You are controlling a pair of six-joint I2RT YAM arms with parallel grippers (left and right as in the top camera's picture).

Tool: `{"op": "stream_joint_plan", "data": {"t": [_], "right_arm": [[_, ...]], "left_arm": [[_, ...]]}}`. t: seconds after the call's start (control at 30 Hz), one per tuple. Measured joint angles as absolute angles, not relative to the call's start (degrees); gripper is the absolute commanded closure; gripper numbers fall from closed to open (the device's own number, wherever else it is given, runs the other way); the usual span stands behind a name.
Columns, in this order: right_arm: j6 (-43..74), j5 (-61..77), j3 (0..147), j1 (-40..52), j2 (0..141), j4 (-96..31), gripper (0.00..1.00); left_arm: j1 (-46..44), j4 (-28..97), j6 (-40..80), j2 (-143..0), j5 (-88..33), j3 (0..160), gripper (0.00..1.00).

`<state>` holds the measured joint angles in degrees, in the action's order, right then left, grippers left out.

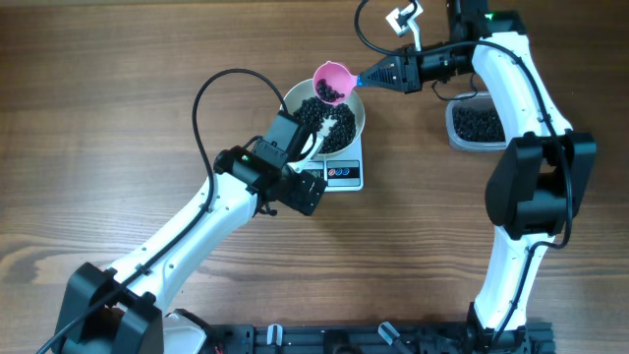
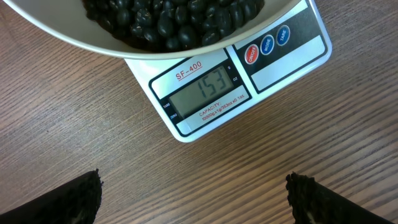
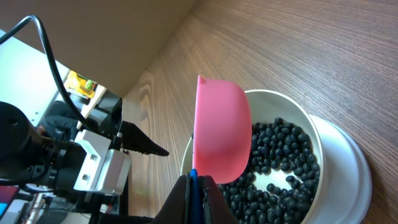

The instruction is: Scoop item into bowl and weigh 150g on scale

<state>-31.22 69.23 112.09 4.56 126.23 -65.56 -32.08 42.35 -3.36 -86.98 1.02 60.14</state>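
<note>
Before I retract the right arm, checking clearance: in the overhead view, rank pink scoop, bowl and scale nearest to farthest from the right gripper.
1. pink scoop, held by the right gripper, to its left.
2. bowl, below-left, under the scoop.
3. scale, front edge beyond the bowl.

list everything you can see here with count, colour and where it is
beans: many, black, mostly in the bowl, some in the scoop and the tub
bowl: 1, white, on the scale
scale: 1, white, mid-table, display reads 153
scoop: 1, pink with blue handle, over the bowl's rim
tub: 1, clear, right of the scale
table: 1, brown wood, under everything
left gripper: 1, black, open, in front of the scale
right gripper: 1, black, shut on the scoop handle
</note>
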Motion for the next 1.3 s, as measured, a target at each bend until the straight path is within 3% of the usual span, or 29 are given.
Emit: {"op": "stream_joint_plan", "data": {"t": [0.83, 1.03, 1.3], "right_arm": [[-23.0, 72.25, 112.09, 3.29, 126.23, -59.02, 0.96], [-16.29, 74.96, 112.12, -7.77, 125.99, -63.83, 0.96], [-16.78, 60.9, 112.2, -25.93, 125.93, -79.92, 0.96]], "left_arm": [[-32.08, 42.35, -3.36, -86.98, 1.02, 60.14, 0.0], [-32.08, 42.37, -3.36, -86.98, 1.02, 60.14, 0.0], [-32.08, 42.33, -3.36, -86.98, 1.02, 60.14, 0.0]]}}
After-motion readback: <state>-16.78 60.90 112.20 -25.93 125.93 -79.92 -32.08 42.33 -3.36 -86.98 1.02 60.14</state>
